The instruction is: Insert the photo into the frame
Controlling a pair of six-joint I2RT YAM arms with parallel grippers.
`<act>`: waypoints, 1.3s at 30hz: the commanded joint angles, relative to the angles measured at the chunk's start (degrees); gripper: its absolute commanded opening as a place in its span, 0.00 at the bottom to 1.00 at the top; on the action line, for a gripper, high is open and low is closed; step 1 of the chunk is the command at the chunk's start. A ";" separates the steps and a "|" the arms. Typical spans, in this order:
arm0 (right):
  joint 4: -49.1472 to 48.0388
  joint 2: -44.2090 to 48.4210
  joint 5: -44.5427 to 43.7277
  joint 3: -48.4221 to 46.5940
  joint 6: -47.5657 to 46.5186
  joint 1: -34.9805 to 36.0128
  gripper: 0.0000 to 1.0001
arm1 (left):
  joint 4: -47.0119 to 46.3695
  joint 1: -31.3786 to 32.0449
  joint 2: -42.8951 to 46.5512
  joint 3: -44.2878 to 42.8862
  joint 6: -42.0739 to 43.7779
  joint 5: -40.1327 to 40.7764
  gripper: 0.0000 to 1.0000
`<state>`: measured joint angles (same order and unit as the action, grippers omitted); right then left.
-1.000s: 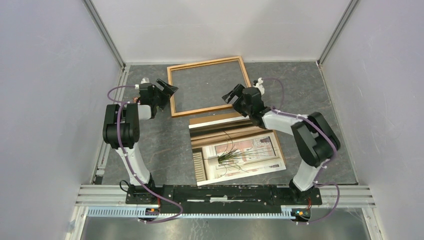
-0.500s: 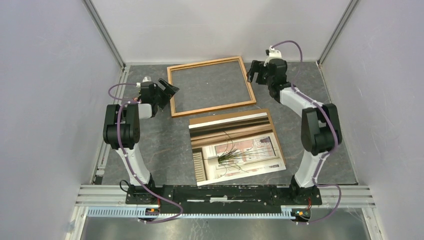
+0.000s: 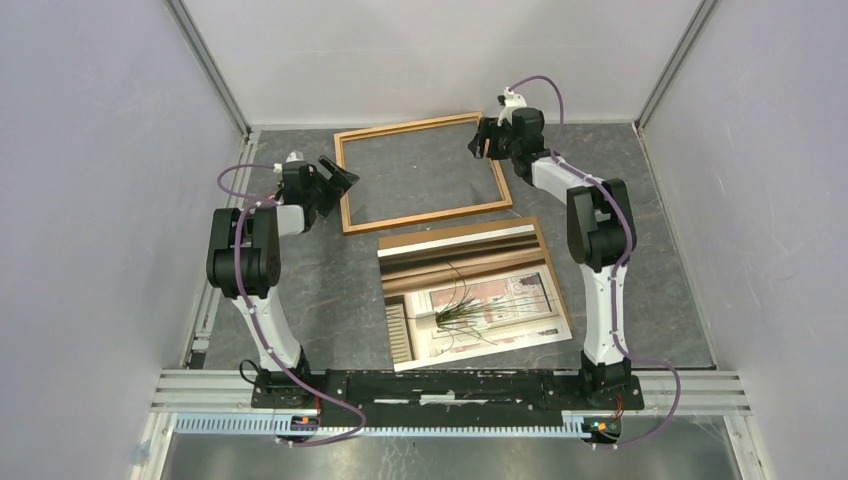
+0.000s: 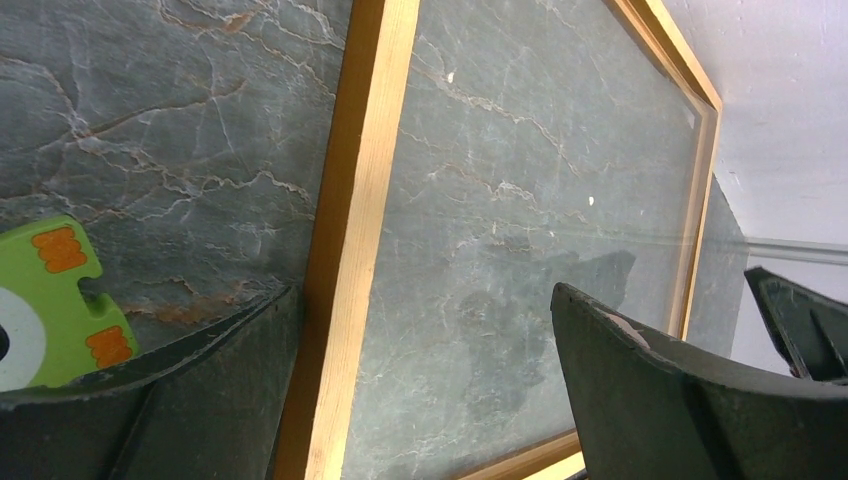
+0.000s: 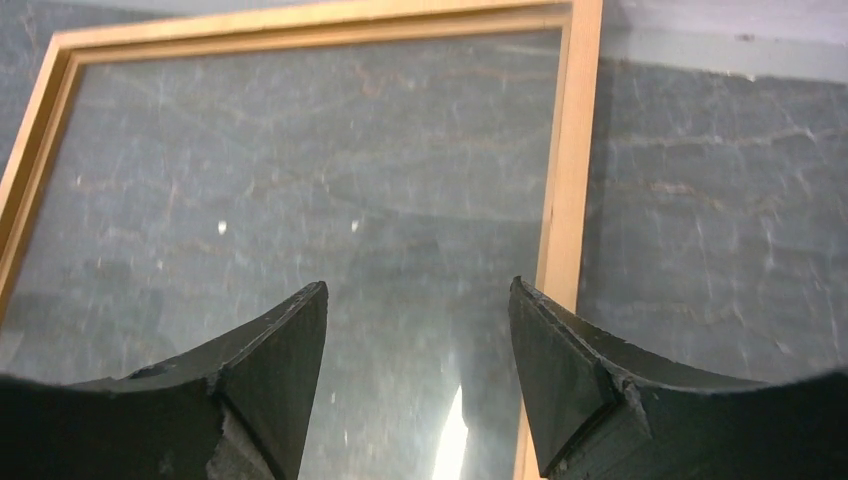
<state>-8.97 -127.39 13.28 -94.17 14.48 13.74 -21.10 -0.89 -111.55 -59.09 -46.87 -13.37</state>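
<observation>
The frame [image 3: 341, 190], thin light-brown wood, lies flat at the back middle of the table, and the grey table shows through its pane. The photo [image 3: 470, 295] lies face up on a brown back just in front of it, apart from both grippers. My left gripper [image 3: 338, 177] is open and empty, its jaws astride the frame's left rail [image 4: 360, 200] in the left wrist view [image 4: 422, 300]. My right gripper [image 3: 481, 142] is open and empty over the frame's far right corner. In the right wrist view [image 5: 418, 283] the right rail [image 5: 570, 180] runs beside one fingertip.
Grey marbled table [image 3: 300, 290] enclosed by pale walls, with metal posts at the back corners [image 3: 215, 75]. A rail with the arm bases [image 3: 450, 385] runs along the near edge. A green and orange piece [image 4: 50, 300] shows at the left wrist view's lower left.
My right arm has swung from over the frame's near right corner out to its far right corner, gripper still open. The left arm, frame and photo have not moved.
</observation>
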 commanded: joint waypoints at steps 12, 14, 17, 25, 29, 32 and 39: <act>-2.74 -17.88 -6.65 -23.54 6.39 1.35 0.66 | -0.73 1.94 1.51 -1.04 2.75 0.80 1.00; -1.50 -19.85 -7.10 -25.81 6.49 1.37 0.66 | -0.86 1.91 1.64 -0.94 2.66 0.87 1.00; -1.29 -21.53 -8.27 -27.40 7.02 1.38 0.66 | -0.83 1.94 1.71 -0.85 2.66 0.80 1.00; -0.79 -23.12 -10.58 -28.28 8.00 1.30 0.65 | -0.93 1.93 1.89 -0.68 2.75 1.07 1.00; -1.21 -20.63 -6.23 -28.13 9.60 1.25 0.66 | -0.96 1.87 2.32 -0.43 3.00 1.33 1.00; 1.00 -14.65 -4.09 -26.99 9.39 1.29 0.69 | -0.35 1.85 2.83 -0.49 3.73 1.83 1.00; -2.57 -2.07 -9.23 -13.65 3.60 1.38 0.80 | 0.11 1.83 2.94 -0.59 4.16 2.11 1.00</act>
<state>-6.09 -138.63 6.55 -111.11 21.43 14.90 -20.62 0.73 -111.35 -59.20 -45.69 -12.12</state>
